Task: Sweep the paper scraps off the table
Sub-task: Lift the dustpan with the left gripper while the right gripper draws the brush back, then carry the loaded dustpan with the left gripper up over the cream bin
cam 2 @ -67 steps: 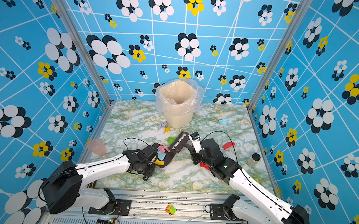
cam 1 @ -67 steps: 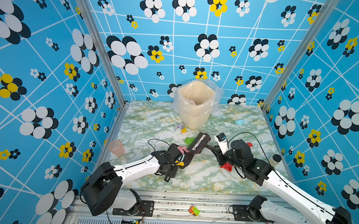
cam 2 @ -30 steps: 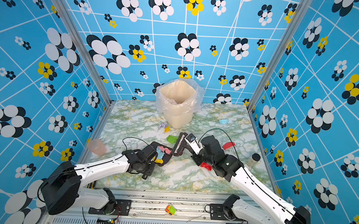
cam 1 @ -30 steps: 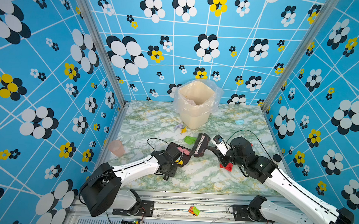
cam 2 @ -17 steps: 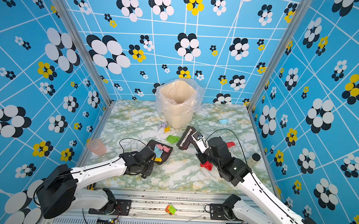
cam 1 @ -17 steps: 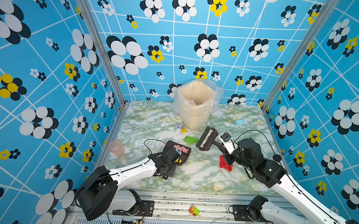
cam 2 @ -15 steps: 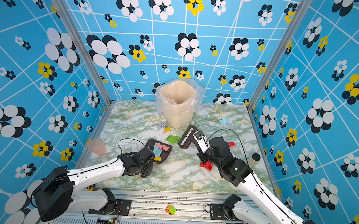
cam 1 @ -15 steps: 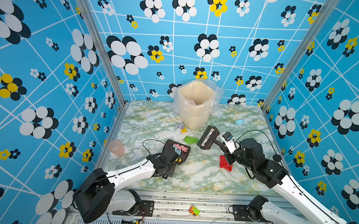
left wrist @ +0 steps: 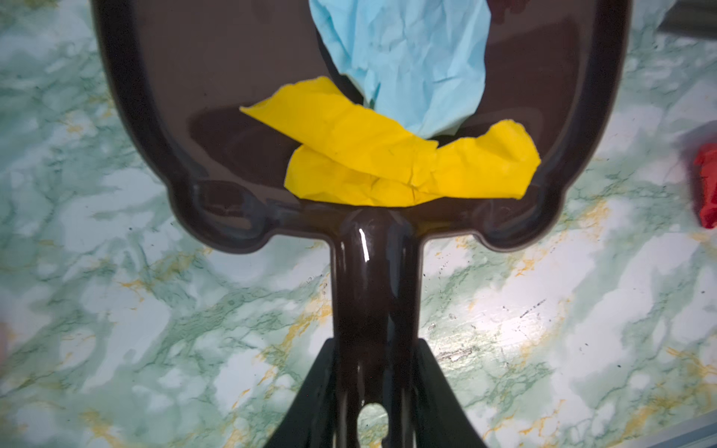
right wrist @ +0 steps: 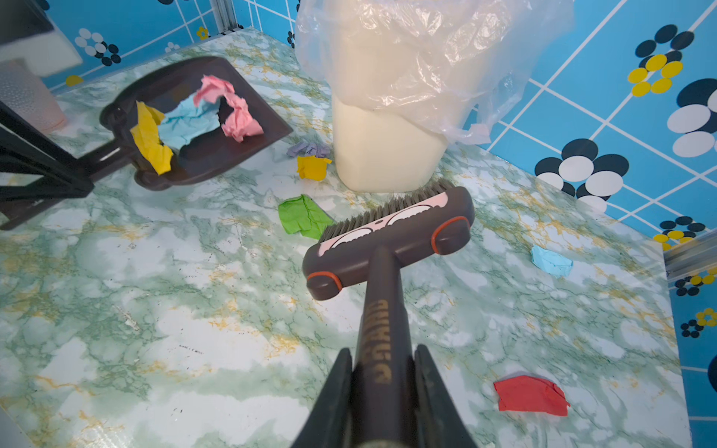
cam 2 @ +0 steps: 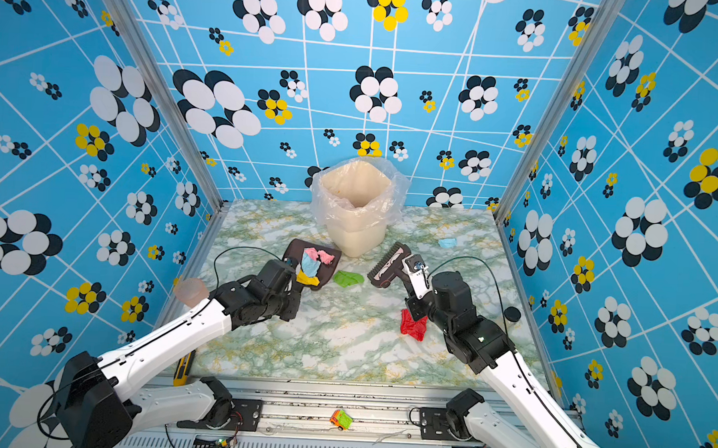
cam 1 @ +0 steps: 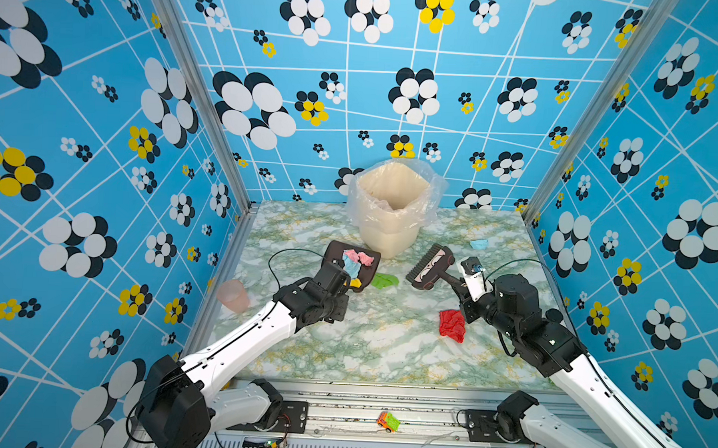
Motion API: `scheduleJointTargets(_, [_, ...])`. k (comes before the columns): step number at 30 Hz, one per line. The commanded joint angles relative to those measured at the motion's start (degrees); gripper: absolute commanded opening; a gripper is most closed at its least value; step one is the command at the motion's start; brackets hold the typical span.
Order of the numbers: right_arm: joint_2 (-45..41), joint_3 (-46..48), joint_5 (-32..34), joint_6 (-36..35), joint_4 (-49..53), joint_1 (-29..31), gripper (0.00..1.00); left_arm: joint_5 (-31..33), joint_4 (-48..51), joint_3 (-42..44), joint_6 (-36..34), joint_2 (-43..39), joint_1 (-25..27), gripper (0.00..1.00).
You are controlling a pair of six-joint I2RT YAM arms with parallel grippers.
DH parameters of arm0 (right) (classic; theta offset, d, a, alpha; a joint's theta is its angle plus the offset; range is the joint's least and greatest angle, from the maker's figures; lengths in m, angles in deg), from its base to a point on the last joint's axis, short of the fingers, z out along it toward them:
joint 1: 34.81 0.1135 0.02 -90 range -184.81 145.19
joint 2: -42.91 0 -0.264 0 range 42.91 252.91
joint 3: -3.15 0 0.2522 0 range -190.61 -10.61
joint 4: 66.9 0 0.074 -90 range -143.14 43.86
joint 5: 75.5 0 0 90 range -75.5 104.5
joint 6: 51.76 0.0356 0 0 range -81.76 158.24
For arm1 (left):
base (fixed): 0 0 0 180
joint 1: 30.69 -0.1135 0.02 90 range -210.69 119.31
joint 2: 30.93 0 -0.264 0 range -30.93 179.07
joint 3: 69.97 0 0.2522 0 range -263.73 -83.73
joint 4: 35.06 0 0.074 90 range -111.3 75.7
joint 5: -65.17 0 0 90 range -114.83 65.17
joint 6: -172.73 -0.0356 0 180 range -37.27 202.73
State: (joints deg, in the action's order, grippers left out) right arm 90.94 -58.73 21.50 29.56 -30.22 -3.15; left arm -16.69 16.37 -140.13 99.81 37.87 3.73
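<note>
Progress: we judge it partway | left pincer clamps the dustpan handle; three paper scraps aboard | right pincer clamps the brush handle | we count at least six left on the bench: green scrap near the bristles, two red scraps, blue scrap, lavender scrap and yellow scrap by the bin

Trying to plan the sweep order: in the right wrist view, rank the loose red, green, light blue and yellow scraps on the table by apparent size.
1. red scrap, though nearest the camera
2. green scrap, partly behind the brush
3. light blue scrap
4. yellow scrap, slightly smaller but farther away
</note>
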Motion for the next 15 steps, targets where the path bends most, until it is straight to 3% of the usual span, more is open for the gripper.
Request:
scheduleJointTargets(1, [1.1,-3.0,-0.3,1.6,-3.6,-0.7,0.00,-1.1,7.8,-7.7,-6.3,0.7,-2.4,0.00])
scheduleJointTargets(15, [2.2,-3.4,-2.4,2.1,-3.7,-1.1,0.00,-8.1,24.4,-34.6,-18.0,11.9,-16.1,0.00])
